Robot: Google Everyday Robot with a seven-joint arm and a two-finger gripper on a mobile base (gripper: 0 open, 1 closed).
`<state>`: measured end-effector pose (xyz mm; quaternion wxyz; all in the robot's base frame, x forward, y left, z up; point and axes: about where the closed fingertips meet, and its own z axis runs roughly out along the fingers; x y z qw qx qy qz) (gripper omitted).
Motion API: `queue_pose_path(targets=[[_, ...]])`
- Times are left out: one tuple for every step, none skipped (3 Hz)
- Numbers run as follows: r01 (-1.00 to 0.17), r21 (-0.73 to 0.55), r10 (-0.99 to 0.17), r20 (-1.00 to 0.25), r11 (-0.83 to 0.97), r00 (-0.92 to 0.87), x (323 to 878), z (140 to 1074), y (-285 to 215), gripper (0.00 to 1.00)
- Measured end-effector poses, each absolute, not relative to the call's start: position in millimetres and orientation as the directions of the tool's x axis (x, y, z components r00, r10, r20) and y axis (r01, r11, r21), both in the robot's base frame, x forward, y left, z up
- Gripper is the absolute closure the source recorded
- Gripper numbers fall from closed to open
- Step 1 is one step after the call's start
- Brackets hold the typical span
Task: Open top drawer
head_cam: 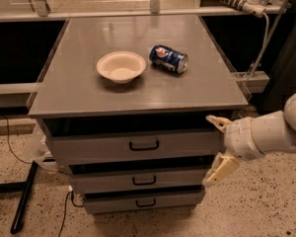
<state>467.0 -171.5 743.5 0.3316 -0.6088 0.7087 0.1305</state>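
Observation:
The top drawer (138,147) is the tallest grey front of three under the cabinet top, with a small black loop handle (144,145). It stands slightly pulled out, with a dark gap above its front. My gripper (216,146) is at the right end of the drawer fronts, level with the top drawer, well to the right of the handle. Its two cream fingers are spread wide apart, one up (217,122) and one down (220,169), holding nothing.
A white bowl (121,66) and a blue soda can (168,59) lying on its side rest on the grey cabinet top (79,90). Two shorter drawers (143,180) sit below. A black bar (23,197) and cables lie on the speckled floor at the left.

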Motion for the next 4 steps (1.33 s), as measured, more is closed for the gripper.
queue_pose_path(targets=[[-0.940,-0.245,-0.771,-0.637,0.236,-0.028,483.7,713.1,-167.0,0.00],[-0.921,-0.312,-0.776,-0.630,0.234,0.016,504.9,699.1,-164.7,0.00],[-0.892,-0.402,-0.790,-0.606,0.208,0.089,527.4,696.4,-160.0,0.00],[-0.875,-0.460,-0.815,-0.559,0.151,0.153,540.1,679.6,-157.1,0.00]])
